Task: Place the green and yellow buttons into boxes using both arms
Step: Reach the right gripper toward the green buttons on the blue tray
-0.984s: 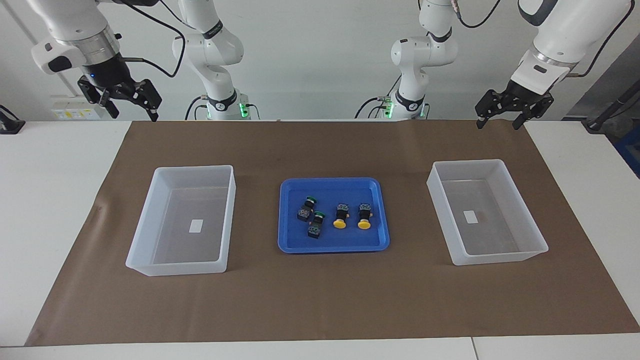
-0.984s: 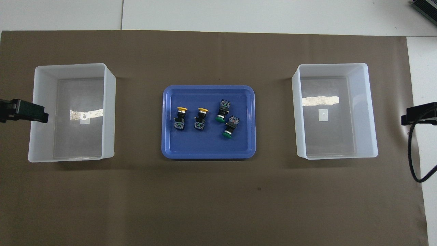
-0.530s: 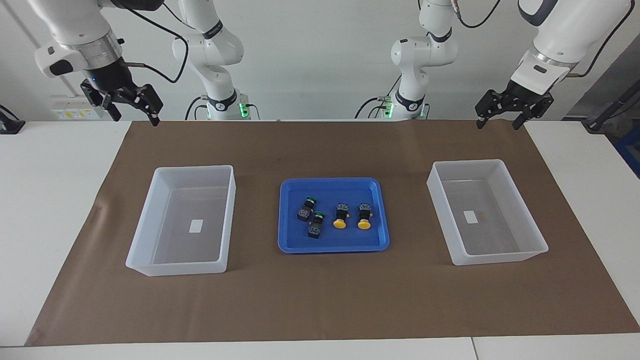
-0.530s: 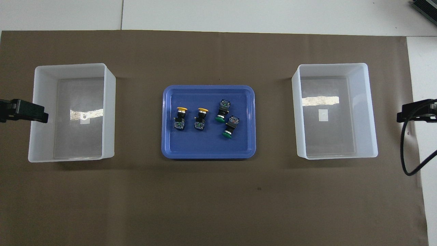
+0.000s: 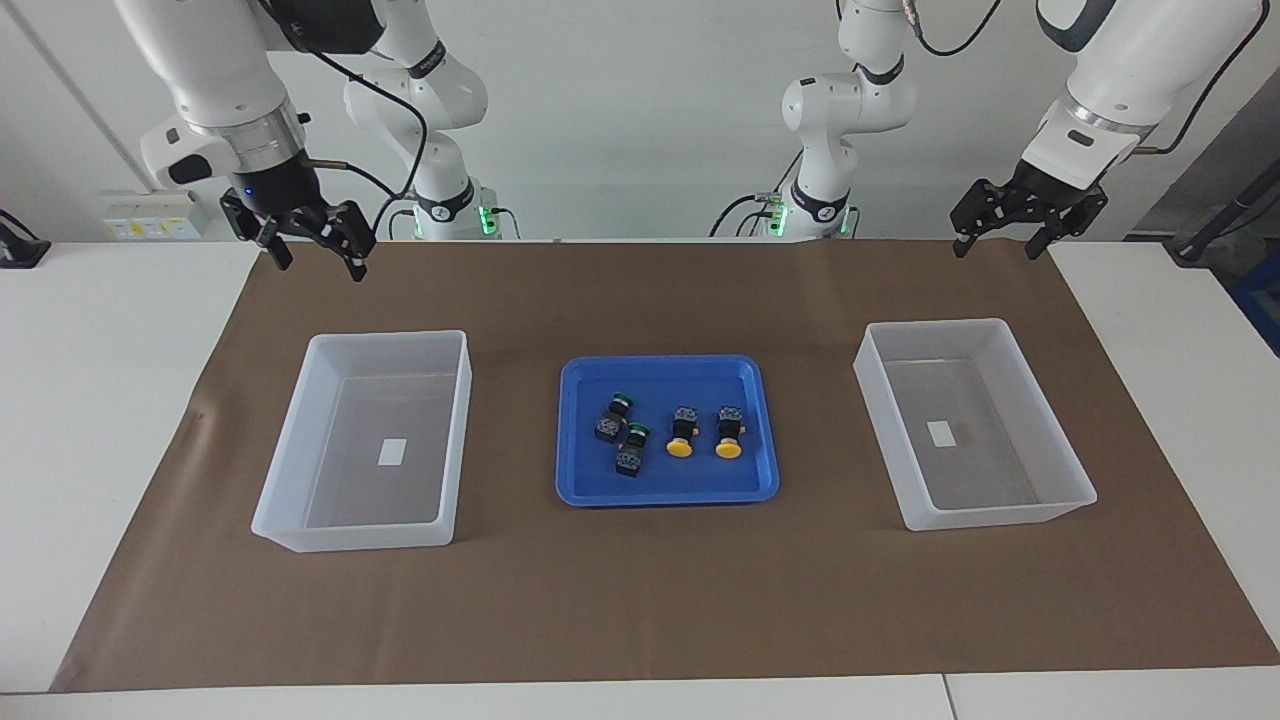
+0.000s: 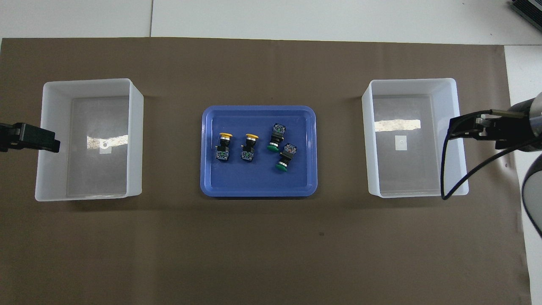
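Where the white table (image 5: 120,400) is covered by a brown mat (image 5: 640,600), a blue tray (image 5: 667,494) is set in the middle, between two boxes (image 5: 370,440) (image 5: 968,425). All four buttons (image 5: 668,432) are laid in the tray. Wide bare mat is left around each box. The left gripper (image 5: 995,243) is held open, with nothing in it, above the mat's edge. The right gripper (image 5: 315,255), also open with nothing in it, has been moved in from the table's end.
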